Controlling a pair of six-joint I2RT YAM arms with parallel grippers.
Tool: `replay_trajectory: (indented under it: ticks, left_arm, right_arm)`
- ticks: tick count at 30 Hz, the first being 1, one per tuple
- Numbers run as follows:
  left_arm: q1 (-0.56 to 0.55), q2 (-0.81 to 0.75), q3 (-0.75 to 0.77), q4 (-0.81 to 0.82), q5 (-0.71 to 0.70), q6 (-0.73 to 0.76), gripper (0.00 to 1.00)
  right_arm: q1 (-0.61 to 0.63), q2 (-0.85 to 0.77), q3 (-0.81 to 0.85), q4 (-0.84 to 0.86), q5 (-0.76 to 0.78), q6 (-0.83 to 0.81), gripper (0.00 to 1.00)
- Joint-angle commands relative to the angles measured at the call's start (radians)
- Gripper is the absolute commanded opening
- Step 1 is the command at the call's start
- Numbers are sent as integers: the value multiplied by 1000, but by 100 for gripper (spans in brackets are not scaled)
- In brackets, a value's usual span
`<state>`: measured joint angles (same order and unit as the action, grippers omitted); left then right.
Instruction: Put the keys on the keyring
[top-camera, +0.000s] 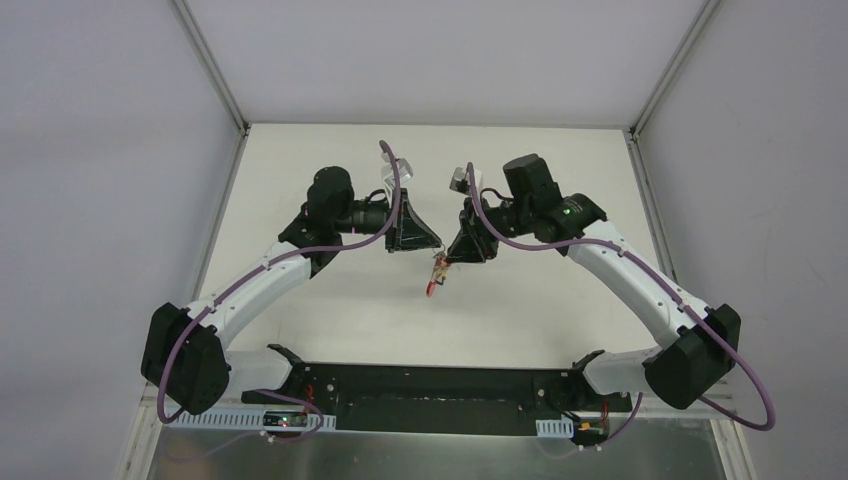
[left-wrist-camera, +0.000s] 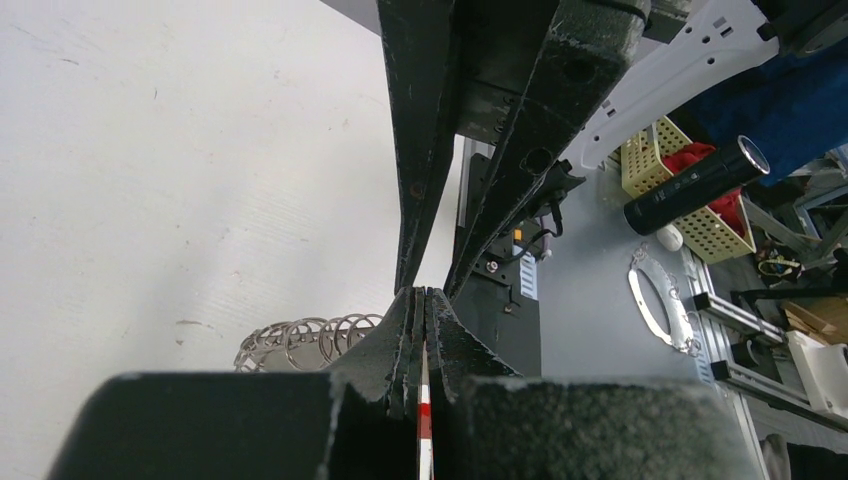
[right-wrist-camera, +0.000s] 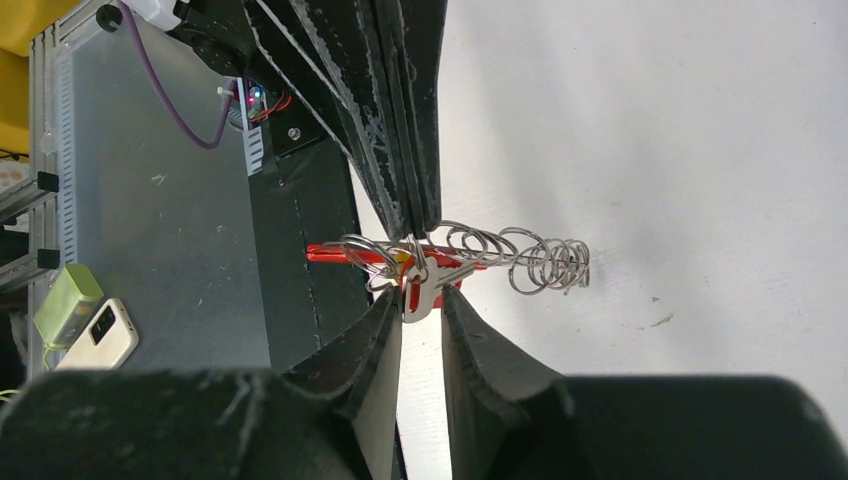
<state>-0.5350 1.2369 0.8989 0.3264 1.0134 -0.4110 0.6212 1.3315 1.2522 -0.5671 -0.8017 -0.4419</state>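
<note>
Threading: left gripper (left-wrist-camera: 425, 312) clamps the keyring (right-wrist-camera: 345, 252), right gripper (right-wrist-camera: 423, 308) (jaws narrow) is open around a key (right-wrist-camera: 419, 292); next needs fine alignment.

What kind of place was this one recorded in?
Most likely a robotics lab test cell: a white table boxed in by plain panels on metal framing, with workshop clutter around it, such as a yellow basket and a phone.

Surface finishes at the pinch point
Glossy, bright thin metal wire with a shiny red arc: keyring (right-wrist-camera: 520, 262); polished silver metal: key (right-wrist-camera: 418, 298); matt black, grainy, edges scuffed pale: right gripper (right-wrist-camera: 421, 305) fingers (right-wrist-camera: 372, 335); matt white, faintly marked: table (right-wrist-camera: 650, 130)
</note>
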Motion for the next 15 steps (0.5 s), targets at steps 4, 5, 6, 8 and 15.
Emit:
replay_trajectory:
  ticks: [4, 5, 6, 8, 15]
  left_arm:
    - [6, -26, 32, 100, 38, -37, 0]
    - [5, -25, 30, 105, 38, -38, 0]
    - [6, -24, 29, 107, 41, -40, 0]
    - [6, -22, 27, 116, 47, -47, 0]
    - [5, -21, 17, 140, 56, -60, 0]
  right_arm:
    - [-4, -18, 30, 30, -37, 21, 23]
    - [-4, -18, 37, 32, -34, 23, 24]
    - [-4, -18, 44, 32, -33, 26, 24]
    - [-6, -16, 58, 31, -30, 33, 24]
    - [-6, -19, 70, 34, -16, 36, 23]
